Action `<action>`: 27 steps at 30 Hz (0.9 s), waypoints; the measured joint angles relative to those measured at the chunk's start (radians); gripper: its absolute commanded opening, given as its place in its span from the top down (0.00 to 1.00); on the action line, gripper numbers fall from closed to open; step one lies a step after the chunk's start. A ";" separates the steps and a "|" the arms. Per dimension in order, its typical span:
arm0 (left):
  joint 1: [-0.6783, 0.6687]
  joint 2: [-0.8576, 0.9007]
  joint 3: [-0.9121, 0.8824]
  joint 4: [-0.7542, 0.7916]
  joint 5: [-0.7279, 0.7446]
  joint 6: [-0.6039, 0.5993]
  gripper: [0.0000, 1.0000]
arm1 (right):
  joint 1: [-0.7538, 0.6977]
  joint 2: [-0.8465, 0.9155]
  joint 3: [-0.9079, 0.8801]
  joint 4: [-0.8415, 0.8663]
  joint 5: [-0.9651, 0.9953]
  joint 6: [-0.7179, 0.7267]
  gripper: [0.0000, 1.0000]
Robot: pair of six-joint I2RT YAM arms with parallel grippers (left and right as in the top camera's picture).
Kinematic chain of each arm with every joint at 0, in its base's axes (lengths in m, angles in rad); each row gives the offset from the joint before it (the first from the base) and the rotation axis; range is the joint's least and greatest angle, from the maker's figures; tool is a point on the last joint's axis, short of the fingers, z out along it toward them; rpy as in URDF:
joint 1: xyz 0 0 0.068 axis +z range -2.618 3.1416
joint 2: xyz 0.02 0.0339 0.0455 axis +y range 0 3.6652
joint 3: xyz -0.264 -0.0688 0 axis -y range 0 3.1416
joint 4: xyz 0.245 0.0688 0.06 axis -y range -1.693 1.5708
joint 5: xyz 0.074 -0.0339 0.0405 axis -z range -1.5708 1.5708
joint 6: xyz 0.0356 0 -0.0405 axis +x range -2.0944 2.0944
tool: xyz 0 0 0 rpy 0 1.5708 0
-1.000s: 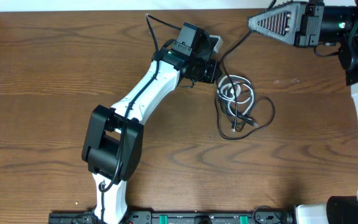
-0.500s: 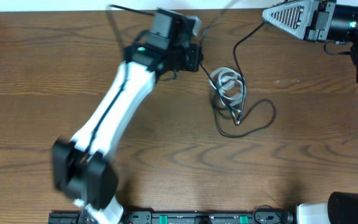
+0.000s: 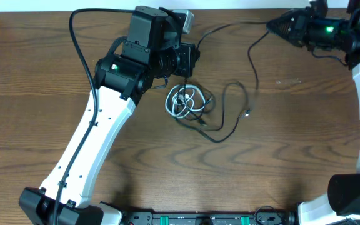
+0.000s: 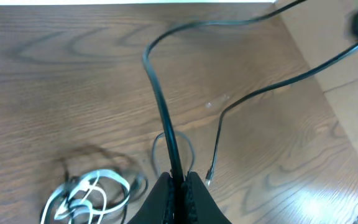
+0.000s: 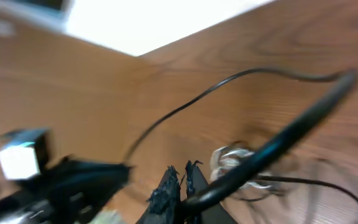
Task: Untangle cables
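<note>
Over the desk (image 3: 305, 156), your left tool (image 4: 178, 182) and right tool (image 5: 180, 177) are clamping the black cable (image 3: 220, 140); pulling it off the white cable (image 3: 183, 100) is probably coming next.

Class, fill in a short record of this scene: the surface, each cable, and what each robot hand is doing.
Surface: wooden table
White cable: small coil lying on the table
Black cable: strung between both hands, the rest trailing by the white coil
Left hand: shut on black cable
Right hand: shut, seemingly on black cable
</note>
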 measured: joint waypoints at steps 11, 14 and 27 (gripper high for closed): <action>0.000 0.000 0.019 0.025 0.029 -0.036 0.93 | 0.019 0.037 0.000 -0.073 0.198 -0.074 0.99; -0.002 0.000 0.026 0.027 0.030 -0.046 0.92 | 0.044 0.041 0.000 -0.074 0.206 -0.103 0.99; -0.145 0.007 0.027 0.225 0.031 -0.085 0.92 | 0.127 0.041 0.000 -0.110 0.238 -0.160 0.99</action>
